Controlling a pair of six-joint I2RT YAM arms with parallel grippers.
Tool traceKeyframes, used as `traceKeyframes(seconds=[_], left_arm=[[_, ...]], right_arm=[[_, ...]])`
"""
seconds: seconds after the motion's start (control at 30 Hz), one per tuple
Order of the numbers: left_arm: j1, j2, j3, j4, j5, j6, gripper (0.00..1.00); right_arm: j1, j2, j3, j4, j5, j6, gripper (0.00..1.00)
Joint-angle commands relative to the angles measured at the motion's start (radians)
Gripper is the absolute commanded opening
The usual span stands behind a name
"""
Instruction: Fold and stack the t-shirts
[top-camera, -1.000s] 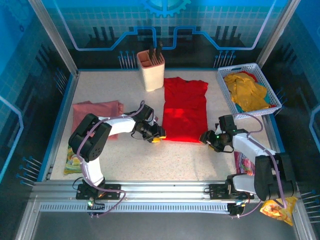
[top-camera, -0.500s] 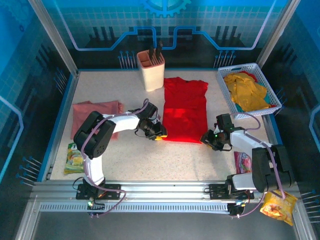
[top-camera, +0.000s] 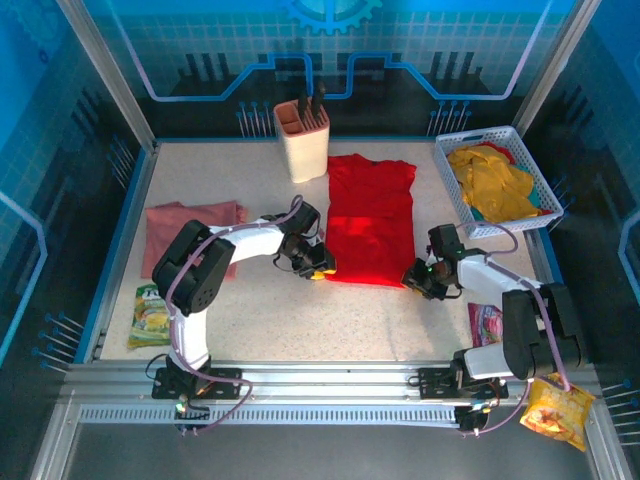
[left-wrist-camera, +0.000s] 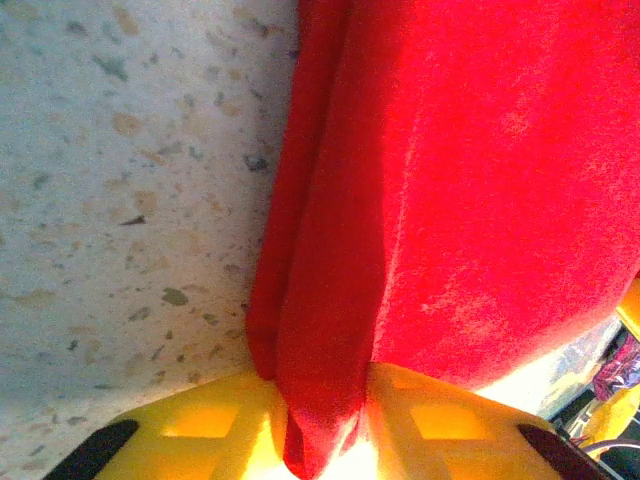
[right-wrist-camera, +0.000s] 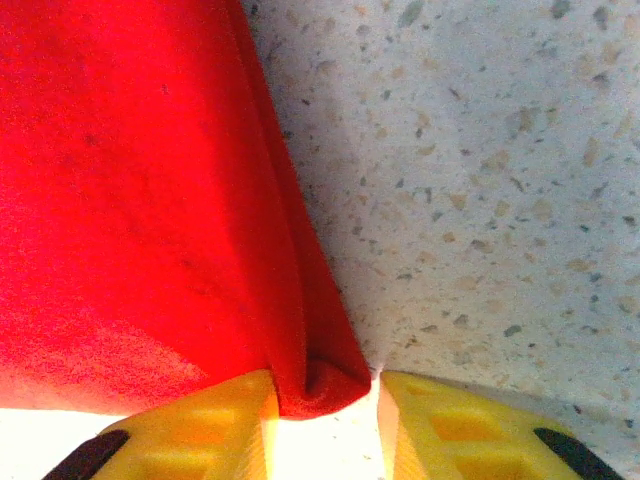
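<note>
1. A red t-shirt lies flat in the middle of the table. Its collar end points away from the arms and its hem is nearest them. It forms a narrow rectangle, so its sides seem to be folded in already.
2. The left gripper sits at the hem's near-left corner. In its wrist view, the yellow fingers are partly open around a bunched fold of the red cloth.
3. The right gripper sits at the near-right corner. Its wrist view shows the corner tip by its left finger, with bare table showing in the gap.
4. Both hem corners are probably to be held at once so the near edge can rise evenly and be carried toward the collar, folding the shirt in half.
5. A folded pink t-shirt rests at the table's left, well apart, and is probably the base of the stack.
6. Yellow t-shirts lie heaped in a white basket at the far right, not yet folded.
</note>
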Motion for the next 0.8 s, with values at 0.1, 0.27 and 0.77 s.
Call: traceKeyframes(seconds=[0.1, 0.27, 0.77], left_arm=[[-0.013, 0.037, 0.043, -0.102, -0.063, 0.044, 0.27], [-0.014, 0.059, 0.053, -0.107, -0.064, 0.047, 0.23], [-0.016, 0.046, 0.043, -0.125, -0.080, 0.069, 0.02]], right_arm=[[0.037, 0.060, 0.063, 0.081, 0.008, -0.031, 0.30], [0.047, 0.083, 0.072, 0.079, 0.018, -0.034, 0.28], [0.042, 0.020, 0.020, 0.047, 0.038, -0.055, 0.00]])
